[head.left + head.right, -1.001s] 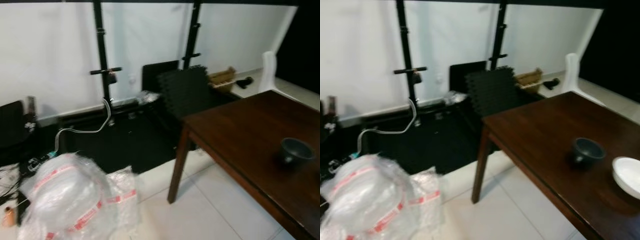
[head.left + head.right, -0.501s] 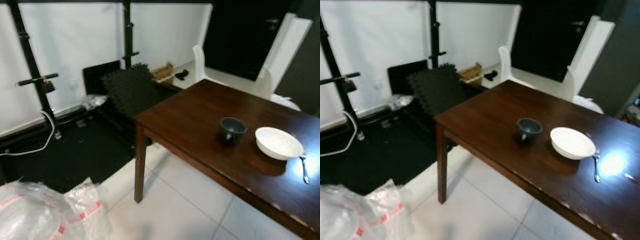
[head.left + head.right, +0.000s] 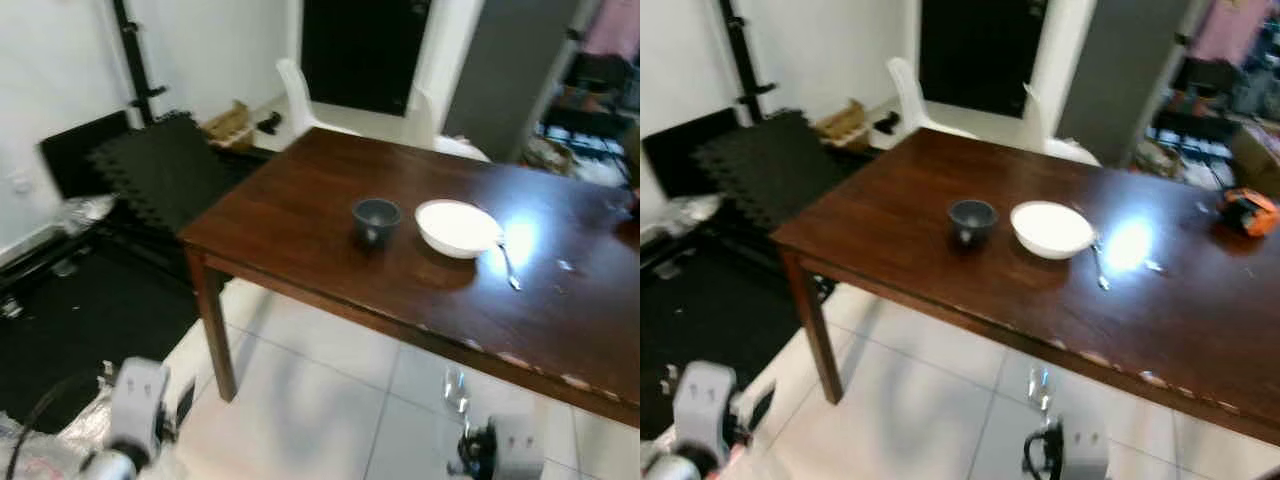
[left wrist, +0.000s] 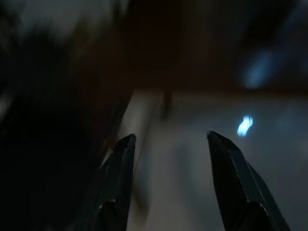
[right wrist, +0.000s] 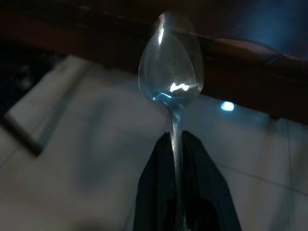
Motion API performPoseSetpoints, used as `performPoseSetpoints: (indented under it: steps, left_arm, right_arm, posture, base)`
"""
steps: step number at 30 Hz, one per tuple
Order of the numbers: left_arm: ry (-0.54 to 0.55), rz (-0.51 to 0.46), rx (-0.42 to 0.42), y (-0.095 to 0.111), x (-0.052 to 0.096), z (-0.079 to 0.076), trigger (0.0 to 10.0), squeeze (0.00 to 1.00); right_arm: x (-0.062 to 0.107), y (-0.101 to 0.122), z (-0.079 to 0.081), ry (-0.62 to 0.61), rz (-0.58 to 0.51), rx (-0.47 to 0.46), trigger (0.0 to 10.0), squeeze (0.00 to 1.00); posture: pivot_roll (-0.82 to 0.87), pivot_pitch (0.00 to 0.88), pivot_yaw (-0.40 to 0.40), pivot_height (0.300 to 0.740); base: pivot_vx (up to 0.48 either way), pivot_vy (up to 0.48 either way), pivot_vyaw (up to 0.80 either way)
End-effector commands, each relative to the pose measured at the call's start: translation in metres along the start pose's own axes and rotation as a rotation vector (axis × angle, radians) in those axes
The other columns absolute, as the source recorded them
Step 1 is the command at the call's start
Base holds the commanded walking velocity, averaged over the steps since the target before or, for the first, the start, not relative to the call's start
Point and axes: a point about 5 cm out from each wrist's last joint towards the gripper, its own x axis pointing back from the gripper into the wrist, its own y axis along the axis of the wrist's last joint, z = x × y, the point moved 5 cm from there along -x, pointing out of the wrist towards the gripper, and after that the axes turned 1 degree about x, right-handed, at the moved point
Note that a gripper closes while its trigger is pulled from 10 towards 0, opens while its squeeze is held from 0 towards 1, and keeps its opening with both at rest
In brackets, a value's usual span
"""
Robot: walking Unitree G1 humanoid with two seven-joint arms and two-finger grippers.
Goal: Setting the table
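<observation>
I read both head views as motion-blurred: the table (image 3: 300,215) runs off the frame at 3 o'clock, and at 6 o'clock both arms are cut by the bottom edge, so the left gripper (image 4: 171,144) shows there only as a pale smeared block. The left wrist view is too dark to identify anything past its two spread fingers. In the right wrist view the spoon (image 5: 172,72) has its handle buried between the pinched fingers of the right gripper (image 5: 179,159), lower end cut off at 6 o'clock.
</observation>
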Motion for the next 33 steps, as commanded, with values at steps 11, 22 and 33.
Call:
performPoseSetpoints:
  steps: [11, 22, 33]
  left_arm:
    - [-0.085, -0.163, 0.089, 0.071, -0.022, -0.035, 10.0, 0.00]
    - [-0.099, -0.145, 0.109, 0.081, -0.030, -0.051, 10.0, 0.00]
    - [-0.095, -0.116, 0.108, 0.078, -0.028, -0.052, 10.0, 0.00]
  right_arm:
    - [-0.002, 0.104, -0.011, -0.102, -0.300, -0.041, 10.0, 0.00]
    - [-0.001, 0.112, 0.000, -0.087, -0.263, -0.088, 10.0, 0.00]
    - [-0.003, 0.109, 0.006, -0.065, -0.228, -0.098, 10.0, 0.00]
  posture:
    - [-0.03, 0.153, 0.082, 0.740]
    - [-0.02, 0.152, 0.087, 0.740]
    - [-0.01, 0.153, 0.083, 0.740]
  base:
    - [0.000, 0.000, -0.78]
    - [0.393, 0.000, -0.14]
    - [0.480, 0.000, 0.00]
